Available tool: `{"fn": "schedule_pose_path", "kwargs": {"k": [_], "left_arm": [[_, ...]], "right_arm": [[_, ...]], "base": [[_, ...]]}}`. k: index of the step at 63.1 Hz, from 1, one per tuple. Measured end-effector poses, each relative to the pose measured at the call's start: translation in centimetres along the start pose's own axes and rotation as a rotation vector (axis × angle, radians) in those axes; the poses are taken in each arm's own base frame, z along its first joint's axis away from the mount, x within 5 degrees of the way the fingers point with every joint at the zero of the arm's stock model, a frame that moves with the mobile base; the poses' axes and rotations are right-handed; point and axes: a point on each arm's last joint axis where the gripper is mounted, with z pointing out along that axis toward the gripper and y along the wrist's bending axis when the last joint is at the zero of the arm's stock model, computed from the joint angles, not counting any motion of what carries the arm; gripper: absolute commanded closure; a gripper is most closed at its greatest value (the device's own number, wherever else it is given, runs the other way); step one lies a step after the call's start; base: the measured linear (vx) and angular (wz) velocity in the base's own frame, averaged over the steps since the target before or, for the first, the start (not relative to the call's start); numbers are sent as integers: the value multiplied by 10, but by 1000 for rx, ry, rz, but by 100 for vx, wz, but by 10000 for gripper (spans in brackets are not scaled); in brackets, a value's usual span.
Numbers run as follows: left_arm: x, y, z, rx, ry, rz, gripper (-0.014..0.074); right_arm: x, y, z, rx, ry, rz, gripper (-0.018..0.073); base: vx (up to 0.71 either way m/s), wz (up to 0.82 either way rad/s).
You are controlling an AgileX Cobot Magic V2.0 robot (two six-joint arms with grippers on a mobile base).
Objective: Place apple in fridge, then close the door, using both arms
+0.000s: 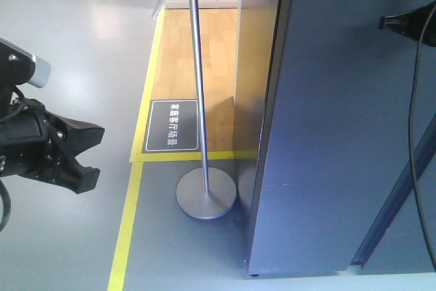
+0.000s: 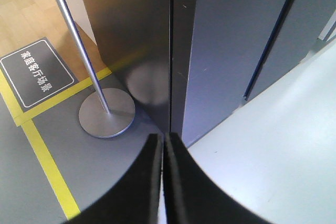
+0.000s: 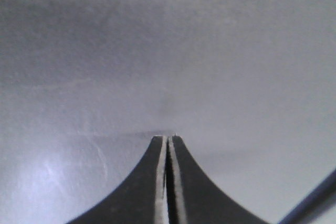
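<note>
Front view is showing you the big dark grey fridge (image 1: pixel 327 134) filling the right side, with its door (image 1: pixel 340 168) lying flat against it, so you are seeing no white inside. You are not seeing the apple in any view, so you cannot tell where it is.

Your left arm (image 1: pixel 27 148) is hanging at the left edge, well away from the fridge, over the grey floor (image 1: pixel 75 66). Beside the fridge, a shiny pole (image 1: pixel 197 80) is standing on a round metal base (image 1: pixel 206 195). Behind it, a dark floor sign (image 1: pixel 172 125) with white letters is lying inside yellow tape lines (image 1: pixel 126 230).

Left wrist view is showing you the left gripper (image 2: pixel 164 139) with its fingers (image 2: pixel 149 182) pressing together on nothing, pointing at the fridge's bottom corner.

Right wrist view is showing you the right gripper (image 3: pixel 167 139) with its fingers (image 3: pixel 152 182) also pressing together, their tips sitting very close to a plain grey surface. You cannot tell if they are touching it.
</note>
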Motion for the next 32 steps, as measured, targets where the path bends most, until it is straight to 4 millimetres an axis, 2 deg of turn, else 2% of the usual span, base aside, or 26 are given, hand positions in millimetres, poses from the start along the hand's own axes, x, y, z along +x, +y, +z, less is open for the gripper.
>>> {"fn": "schedule_pose_path", "kwargs": {"k": [16,23,32], "left_arm": [[0,0,0,0,0,0,603],[0,0,0,0,0,0,603],[0,0,0,0,0,0,603]], "right_arm": [[6,-1,-23,-1,81,57,563],[20,3,-40,-17,101,23,563],[46,16,-70,-61,158,-106,563]], "base": [[0,0],[0,0],[0,0]]}}
